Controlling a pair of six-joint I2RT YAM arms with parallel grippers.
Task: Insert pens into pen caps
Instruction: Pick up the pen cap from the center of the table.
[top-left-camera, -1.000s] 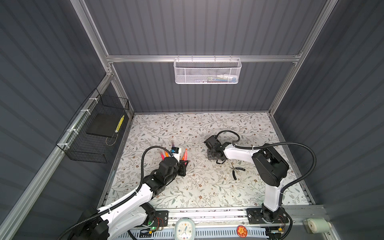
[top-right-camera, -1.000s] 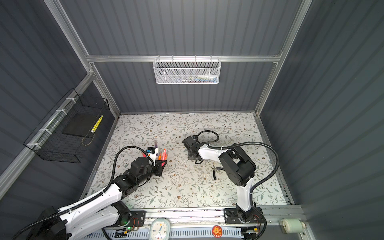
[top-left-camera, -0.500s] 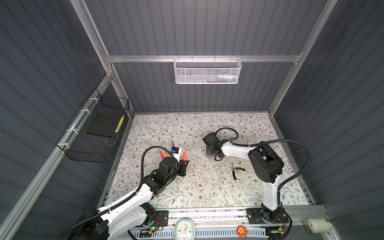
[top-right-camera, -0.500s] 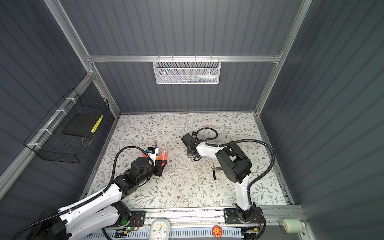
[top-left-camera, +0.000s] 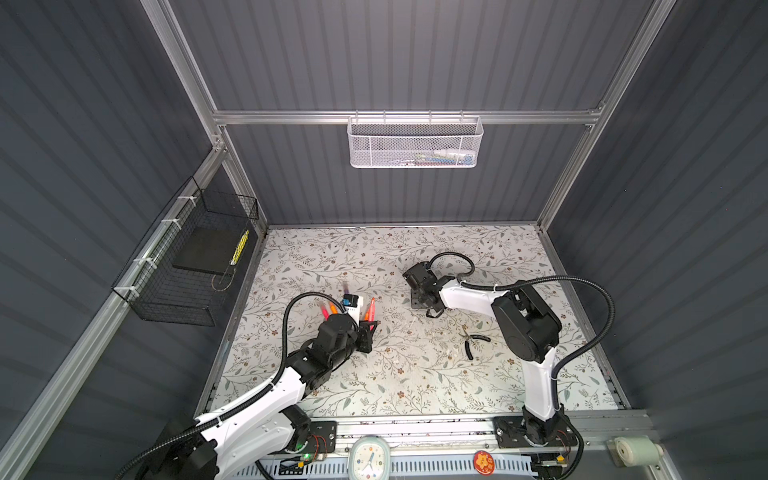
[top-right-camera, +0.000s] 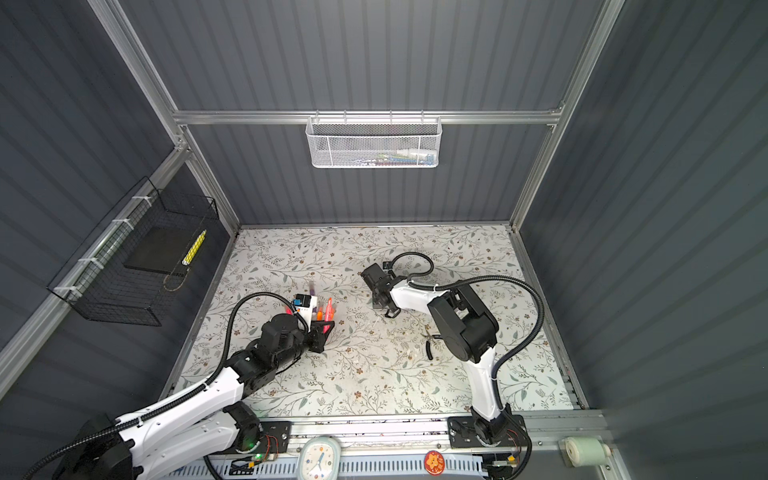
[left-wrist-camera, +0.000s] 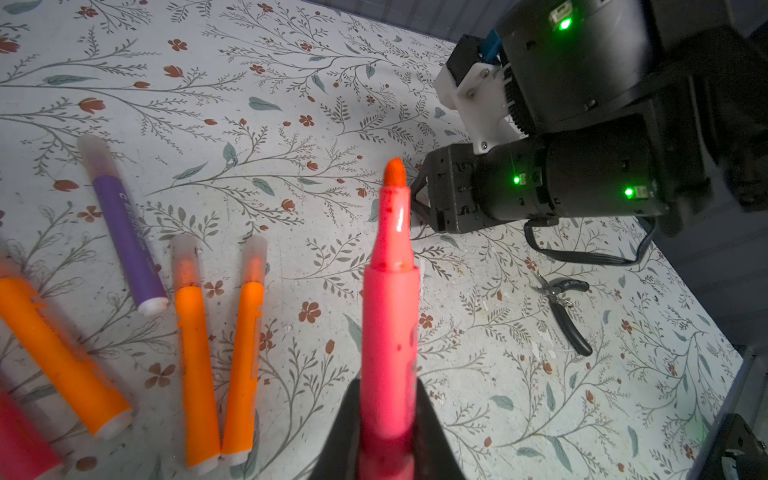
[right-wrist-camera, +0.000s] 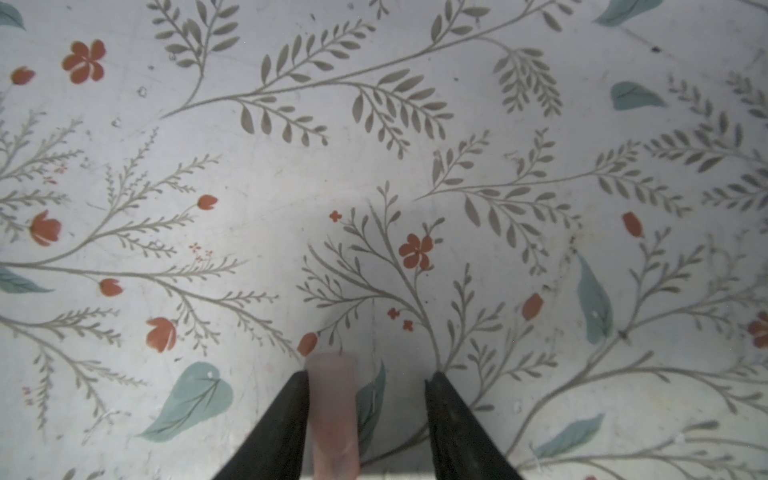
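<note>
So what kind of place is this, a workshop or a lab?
Probably a robotics lab test cell: two robot arms bolted to a front rail, grey panel walls on an aluminium frame, and a floral-covered table.

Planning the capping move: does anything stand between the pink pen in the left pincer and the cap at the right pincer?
Nothing visible does: only bare table separates the pink pen from the right pincer, whose open fingers flank the cap. Pliers lie aside.
</note>
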